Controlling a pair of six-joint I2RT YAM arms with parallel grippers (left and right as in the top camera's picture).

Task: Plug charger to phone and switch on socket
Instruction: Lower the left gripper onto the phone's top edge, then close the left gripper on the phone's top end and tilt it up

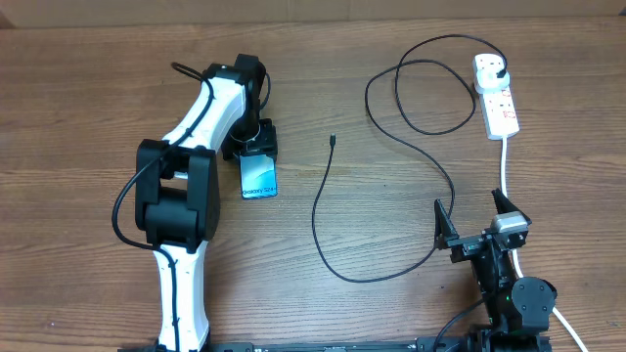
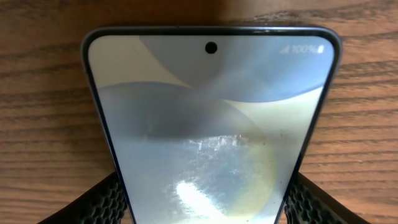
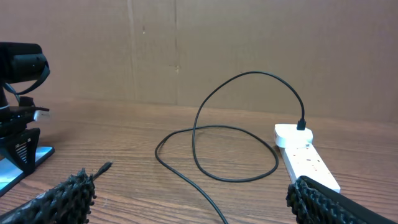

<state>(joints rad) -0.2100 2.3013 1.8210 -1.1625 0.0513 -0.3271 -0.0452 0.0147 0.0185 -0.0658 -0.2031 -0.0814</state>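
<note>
The phone [image 1: 259, 181] lies flat on the wooden table, its screen lit pale blue. My left gripper [image 1: 256, 149] stands over its far end. In the left wrist view the black fingers [image 2: 102, 205] press against both long edges of the phone [image 2: 211, 106], so this gripper [image 2: 205, 202] is shut on it. The charger cable [image 1: 315, 210] loops across the middle of the table, and its small connector tip [image 1: 333, 140] lies free. Its black plug [image 1: 501, 70] sits in the white socket strip [image 1: 499, 103]. My right gripper [image 1: 472, 213] is open and empty near the front right [image 3: 189, 199].
The socket's white lead [image 1: 505, 161] runs toward the front beside the right arm. The left arm's white and black body [image 1: 181, 196] crosses the left part of the table. A brown wall [image 3: 249, 43] closes the far side.
</note>
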